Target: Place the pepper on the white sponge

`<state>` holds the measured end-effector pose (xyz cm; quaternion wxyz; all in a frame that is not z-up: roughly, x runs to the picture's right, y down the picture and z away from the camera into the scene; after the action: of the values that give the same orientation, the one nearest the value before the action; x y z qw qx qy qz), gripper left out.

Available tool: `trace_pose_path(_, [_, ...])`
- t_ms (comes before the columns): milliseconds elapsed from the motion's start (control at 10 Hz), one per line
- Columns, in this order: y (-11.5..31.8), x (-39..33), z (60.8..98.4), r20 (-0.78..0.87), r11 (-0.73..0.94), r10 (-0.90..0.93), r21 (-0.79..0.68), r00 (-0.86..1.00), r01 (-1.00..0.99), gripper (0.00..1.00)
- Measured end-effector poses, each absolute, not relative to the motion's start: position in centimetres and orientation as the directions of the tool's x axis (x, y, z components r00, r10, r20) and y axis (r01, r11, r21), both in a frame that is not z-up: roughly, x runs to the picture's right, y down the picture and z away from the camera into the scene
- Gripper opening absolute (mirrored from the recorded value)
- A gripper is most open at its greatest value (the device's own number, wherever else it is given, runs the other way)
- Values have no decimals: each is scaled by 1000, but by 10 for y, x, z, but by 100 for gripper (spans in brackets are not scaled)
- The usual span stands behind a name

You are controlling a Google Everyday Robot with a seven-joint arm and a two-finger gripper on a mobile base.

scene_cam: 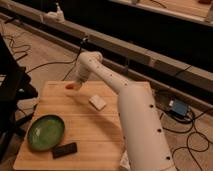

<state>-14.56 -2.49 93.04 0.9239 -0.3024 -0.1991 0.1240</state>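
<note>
The small orange-red pepper [70, 86] is at the far left of the wooden table [100, 135], right at the tip of my gripper [75, 85]. I cannot tell whether it is held or lying on the wood. The white arm reaches from the lower right across the table to that spot. The white sponge [98, 102] lies flat on the table, to the right of the gripper and a little nearer, apart from it and uncovered.
A green plate [46, 132] sits at the near left with a black rectangular block [65, 149] in front of it. Cables run over the floor on the left and right. A blue box [178, 108] lies on the floor to the right. A dark frame stands at the left edge.
</note>
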Motion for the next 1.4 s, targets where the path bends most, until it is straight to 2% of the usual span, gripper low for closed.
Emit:
trace_pose_path(200, [-21,-98,913,210,755,394,-630,895,-185,0])
trace_pose_path(600, [6,-50,898,105,703,460,-650,882,-289,3])
trace_pose_path(1100, [65,-21,893,1,613,527,-693,850,-379,53])
trace_pose_path(1300, [83,-13,900,-26,583,552,-703,833,-408,70])
trace_pose_path(1400, [85,-12,905,-24,579,566,-700,824,-417,73])
